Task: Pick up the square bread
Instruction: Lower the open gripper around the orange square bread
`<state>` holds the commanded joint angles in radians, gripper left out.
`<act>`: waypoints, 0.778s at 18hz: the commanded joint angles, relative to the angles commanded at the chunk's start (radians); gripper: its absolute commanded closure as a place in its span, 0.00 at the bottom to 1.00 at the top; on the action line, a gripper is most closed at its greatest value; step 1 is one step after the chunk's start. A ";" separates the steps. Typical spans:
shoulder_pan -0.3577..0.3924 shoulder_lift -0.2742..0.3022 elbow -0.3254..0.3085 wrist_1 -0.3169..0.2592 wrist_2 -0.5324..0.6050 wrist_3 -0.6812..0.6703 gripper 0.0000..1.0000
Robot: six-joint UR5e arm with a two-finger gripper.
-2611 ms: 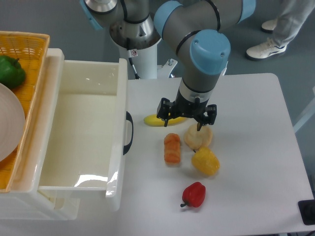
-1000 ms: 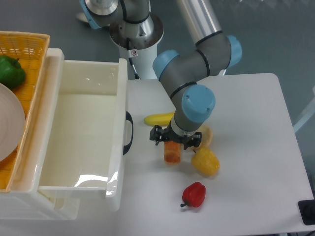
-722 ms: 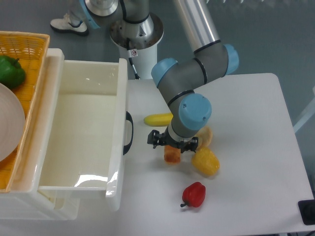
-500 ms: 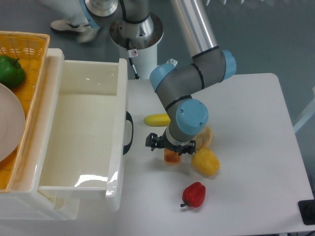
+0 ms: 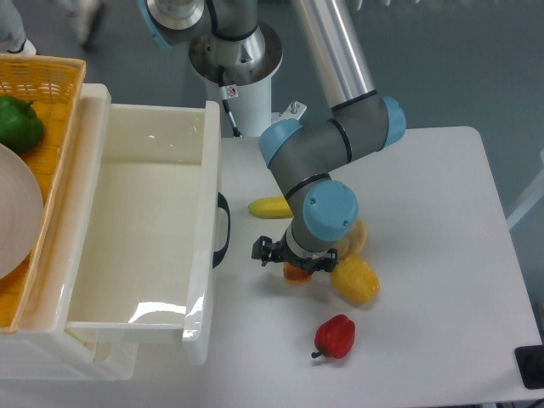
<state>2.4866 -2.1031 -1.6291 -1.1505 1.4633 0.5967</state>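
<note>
Only a small orange end of the square bread [image 5: 296, 274] shows on the white table, under the arm's wrist. My gripper [image 5: 292, 260] has come down right over it, its dark fingers either side of the loaf. The jaws are open and do not press the bread.
A pale bun [image 5: 357, 237] and a yellow pepper [image 5: 355, 281] lie just right of the gripper. A banana [image 5: 270, 206] is behind it, a red pepper [image 5: 336, 337] nearer the front. A white open bin [image 5: 144, 229] with a black handle [image 5: 223, 230] stands left, by a basket [image 5: 42, 85].
The arm has swung from above the bun leftward and down over the bread, covering more of it. The objects have stayed in place.
</note>
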 joint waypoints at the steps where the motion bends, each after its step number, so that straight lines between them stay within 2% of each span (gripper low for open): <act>1: -0.002 -0.002 0.000 0.000 0.012 0.000 0.00; 12: 0.008 -0.006 0.006 0.008 0.025 0.006 0.00; 14: 0.008 -0.014 0.006 0.023 0.038 0.006 0.00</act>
<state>2.4943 -2.1169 -1.6230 -1.1276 1.5017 0.6029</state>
